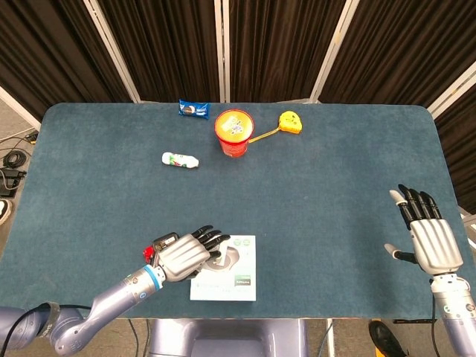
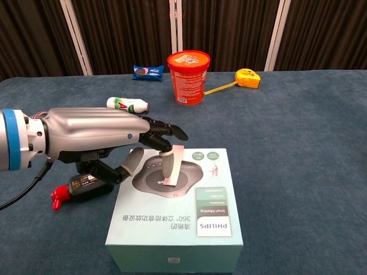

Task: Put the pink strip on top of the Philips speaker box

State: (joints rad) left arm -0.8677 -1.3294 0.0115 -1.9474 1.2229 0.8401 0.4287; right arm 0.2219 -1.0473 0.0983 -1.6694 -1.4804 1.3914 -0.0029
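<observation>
One thin, light-looking, probably bendy pink strip point(image 2: 174, 166) stood by the left hand's fingertip over the Philips speaker box point(image 2: 178, 213), at the table's six o'clock edge, while the right hand point(image 1: 429, 238) hung open and empty.

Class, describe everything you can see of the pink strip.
The pink strip is a small, pale pink, flat rectangular piece; its material cannot be told. It stands nearly upright, slightly tilted, its lower end on the printed speaker picture on top of the Philips box. The left robot hand has a fingertip by its upper part. In the head view the fingers mostly hide it.
</observation>
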